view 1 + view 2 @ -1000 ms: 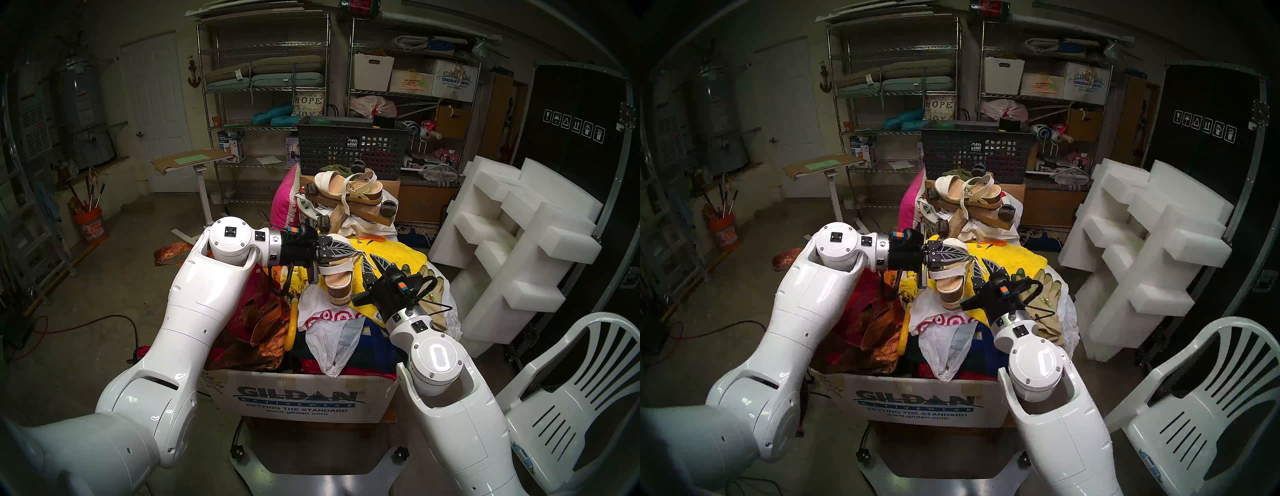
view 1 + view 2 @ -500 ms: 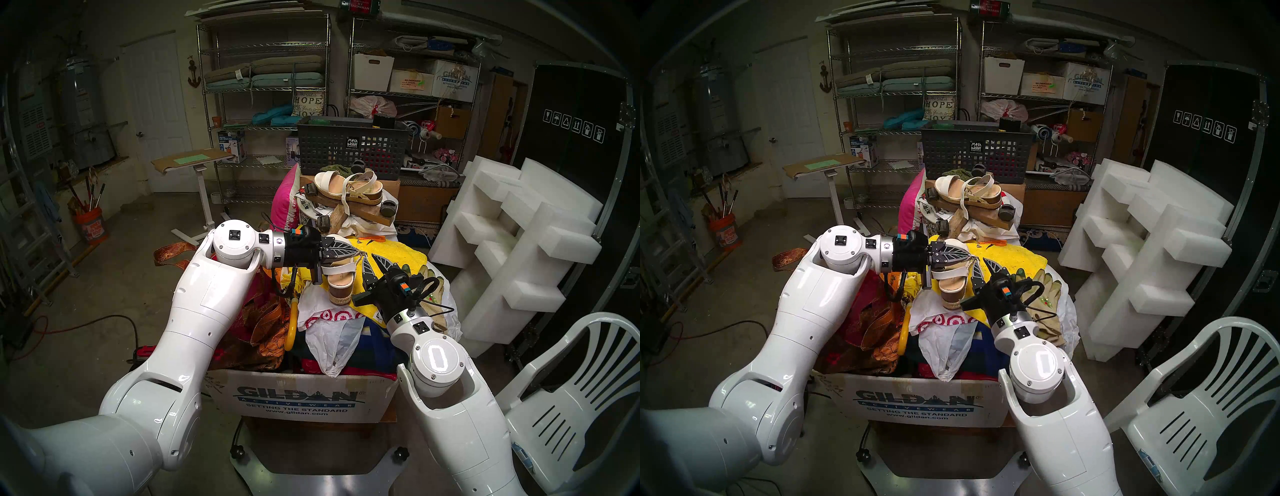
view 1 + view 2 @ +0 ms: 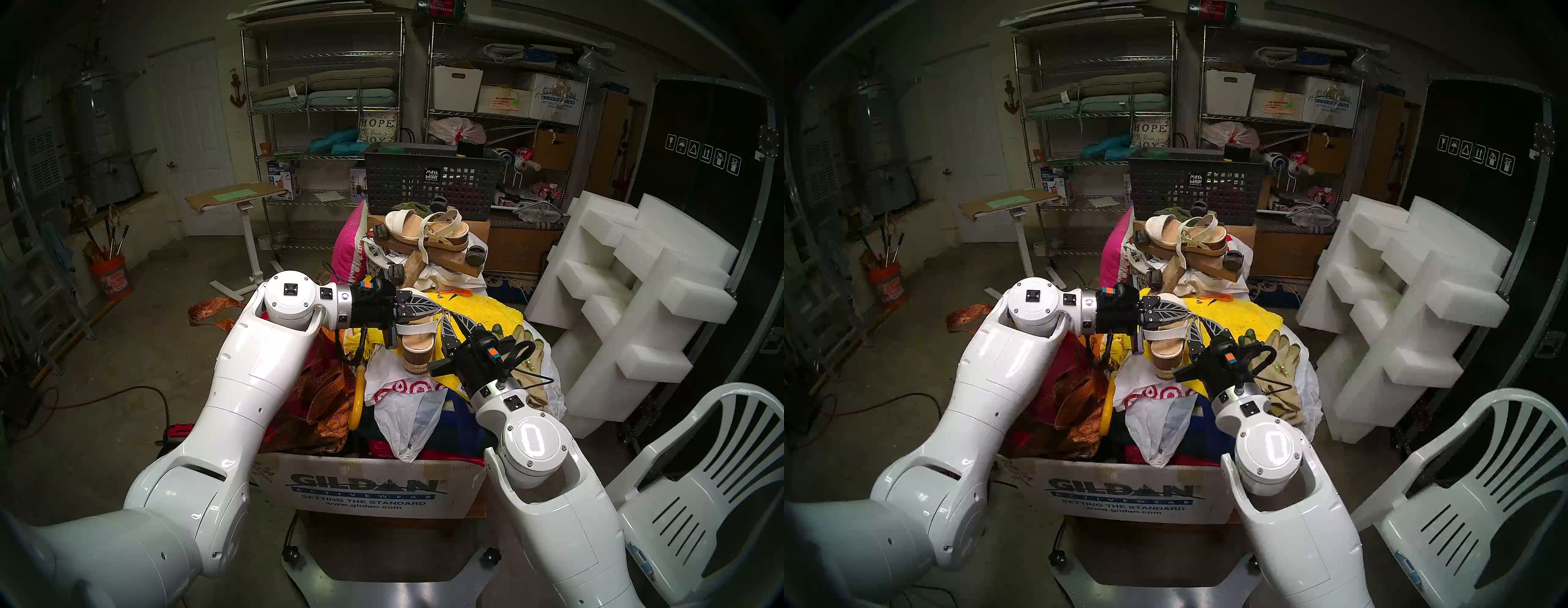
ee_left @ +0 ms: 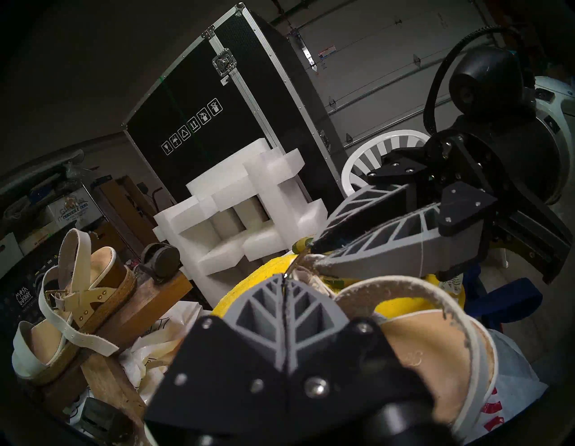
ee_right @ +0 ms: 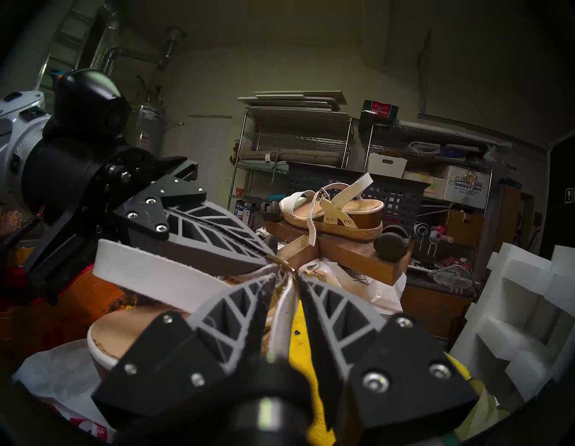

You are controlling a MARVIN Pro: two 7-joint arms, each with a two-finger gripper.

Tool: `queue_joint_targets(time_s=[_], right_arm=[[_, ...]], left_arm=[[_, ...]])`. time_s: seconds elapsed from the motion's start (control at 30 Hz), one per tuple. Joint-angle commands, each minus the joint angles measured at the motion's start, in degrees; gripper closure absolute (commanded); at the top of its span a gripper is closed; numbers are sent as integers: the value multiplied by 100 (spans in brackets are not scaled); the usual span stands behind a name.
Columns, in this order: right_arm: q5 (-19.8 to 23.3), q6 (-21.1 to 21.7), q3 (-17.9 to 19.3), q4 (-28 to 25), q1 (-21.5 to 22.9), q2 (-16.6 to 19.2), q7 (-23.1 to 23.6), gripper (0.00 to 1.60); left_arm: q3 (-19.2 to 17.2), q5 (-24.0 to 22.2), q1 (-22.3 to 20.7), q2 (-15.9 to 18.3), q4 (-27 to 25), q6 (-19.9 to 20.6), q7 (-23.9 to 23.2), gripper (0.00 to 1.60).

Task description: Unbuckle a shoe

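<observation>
White-strapped wedge sandal sits on top of a heap of cloth and bags, its jute-wrapped sole resting on a white plastic bag with red rings and a yellow towel behind it. The heap fills a cardboard box printed GILDAN.

Left claw reaches in level from the left above the sandal. Its fingers are pressed together with no gap; in the left wrist view their tips meet at the small gold buckle of the thin ankle strap. Whether the buckle itself is pinched cannot be told.

Right claw comes in from the right, pointing forward. In the right wrist view its fingers stand slightly apart with the thin ankle strap running up between them to the buckle. The two claws' tips meet at nearly one spot.

Second sandal, flatter, with a studded brown sole band, lies well behind on a wooden board with castors, its strap hanging loose. A dark mesh basket stands behind it. White foam blocks and a white plastic chair are to the right.
</observation>
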Motion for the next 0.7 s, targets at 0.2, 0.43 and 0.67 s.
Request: queue_joint_targets(time_s=[0.2, 0.43, 0.67], right_arm=[[-4, -48, -24, -141, -16, -42, -70, 90], [-8, -47, -67, -83, 47, -32, -97, 94], [-180, 43, -133, -22, 101, -1, -203, 115]], left_arm=[[-12, -53, -176, -57, -18, -14, -44, 160], [-31, -94, -109, -39, -93, 27, -120, 160], [-84, -85, -72, -56, -141, 37, -141, 160]])
